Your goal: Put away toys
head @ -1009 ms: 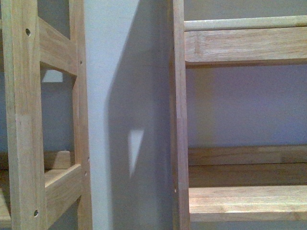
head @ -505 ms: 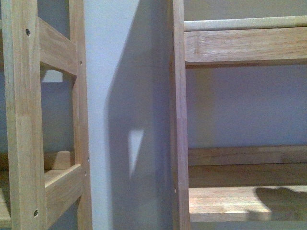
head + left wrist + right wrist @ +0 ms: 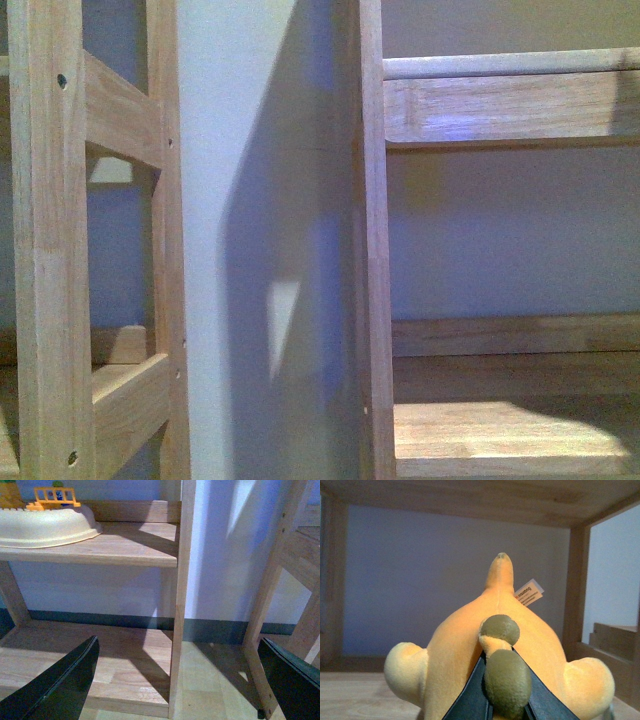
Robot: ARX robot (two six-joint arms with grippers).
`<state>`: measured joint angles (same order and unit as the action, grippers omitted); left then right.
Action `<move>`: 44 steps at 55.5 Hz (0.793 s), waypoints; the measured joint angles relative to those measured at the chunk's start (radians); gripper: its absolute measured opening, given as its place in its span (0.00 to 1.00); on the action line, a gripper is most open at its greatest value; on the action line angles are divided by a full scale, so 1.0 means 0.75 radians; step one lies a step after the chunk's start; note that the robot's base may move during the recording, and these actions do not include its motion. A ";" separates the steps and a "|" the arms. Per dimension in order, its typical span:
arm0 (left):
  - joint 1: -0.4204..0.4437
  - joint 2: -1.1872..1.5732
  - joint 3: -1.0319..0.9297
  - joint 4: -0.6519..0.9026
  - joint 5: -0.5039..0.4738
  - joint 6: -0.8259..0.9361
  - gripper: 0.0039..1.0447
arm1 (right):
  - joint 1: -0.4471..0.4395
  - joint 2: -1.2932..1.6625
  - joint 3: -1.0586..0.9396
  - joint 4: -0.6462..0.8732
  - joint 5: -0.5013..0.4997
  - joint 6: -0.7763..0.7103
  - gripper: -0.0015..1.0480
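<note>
From my front camera I see neither of my arms, only two wooden racks: the upright of one (image 3: 50,250) at the left and the post of the other (image 3: 372,250) right of centre, with pale wall (image 3: 250,200) between them; the second rack shows two shelves, an upper one (image 3: 510,105) and a lower one (image 3: 510,435) that is partly sunlit, and no toy appears here. My left wrist camera shows what the front one does not: my left gripper (image 3: 177,680) with its two dark fingers (image 3: 60,685) spread wide apart and nothing between them, hanging in front of a rack post. Beyond the fingers, on a shelf (image 3: 125,547), sits one cream tub (image 3: 45,525), with an orange toy fence (image 3: 52,497) behind it; a lower board (image 3: 100,665) lies near the floor. I can read no writing in this view. My right wrist camera alone shows the toy (image 3: 495,645): one yellow-orange plush, held up in front of a rack bay under a wooden board (image 3: 470,500), directly ahead of my right gripper (image 3: 492,695). My two dark fingers (image 3: 467,695) are closed on an olive-green knobbly part of the plush nearest me. A single white tag (image 3: 529,594) sticks out from the far side of the plush; it carries print, but too small for me to read.
</note>
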<state>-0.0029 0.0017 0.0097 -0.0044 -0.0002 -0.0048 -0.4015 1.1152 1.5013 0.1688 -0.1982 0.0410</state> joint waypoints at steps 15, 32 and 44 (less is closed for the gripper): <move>0.000 0.000 0.000 0.000 0.000 0.000 0.94 | 0.237 0.308 0.219 0.011 0.043 0.037 0.05; 0.000 0.000 0.000 0.000 -0.001 0.000 0.94 | 0.474 0.611 0.527 -0.041 0.129 0.055 0.05; 0.000 0.000 0.000 0.000 0.000 0.001 0.94 | 0.570 0.770 0.687 -0.053 0.183 0.062 0.05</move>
<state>-0.0029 0.0017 0.0097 -0.0044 -0.0002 -0.0044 0.0261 1.6928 2.0163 0.1287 -0.0608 0.0875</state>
